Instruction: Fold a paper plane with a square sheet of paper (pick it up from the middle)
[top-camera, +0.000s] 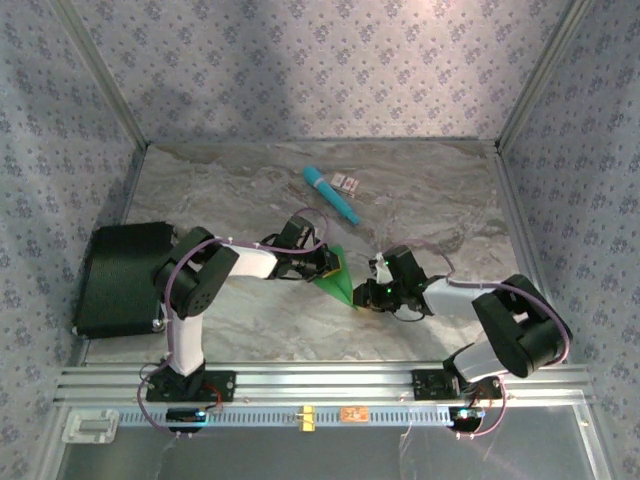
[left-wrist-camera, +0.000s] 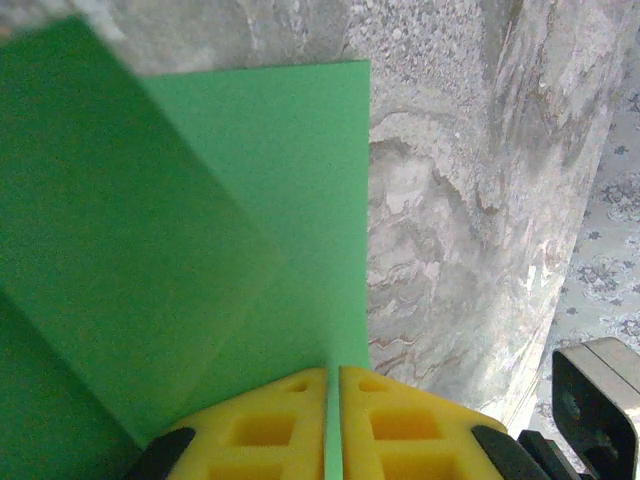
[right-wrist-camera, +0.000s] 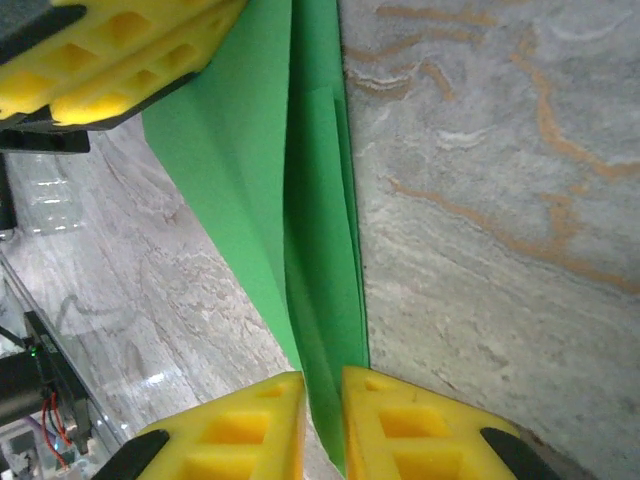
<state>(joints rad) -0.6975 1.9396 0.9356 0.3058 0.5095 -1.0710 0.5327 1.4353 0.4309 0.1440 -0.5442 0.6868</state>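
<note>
Left claw (left-wrist-camera: 333, 392) is slightly open over the folded green paper sheet (left-wrist-camera: 250, 200); right claw (right-wrist-camera: 323, 388) straddles its pointed end, jaws narrowly parted, grip indeterminate.

The folded paper (top-camera: 337, 272) between the left pincer (left-wrist-camera: 333, 378) and right pincer (right-wrist-camera: 323, 380) is plain bright green, and the pincers' pads (right-wrist-camera: 400, 420) are yellow. Beyond them, a teal stick (top-camera: 332, 194) lies on the grey marbled tabletop (top-camera: 230, 190) with rusty veins, and the walls (top-camera: 300, 70) are pale lilac with a flower print.
</note>
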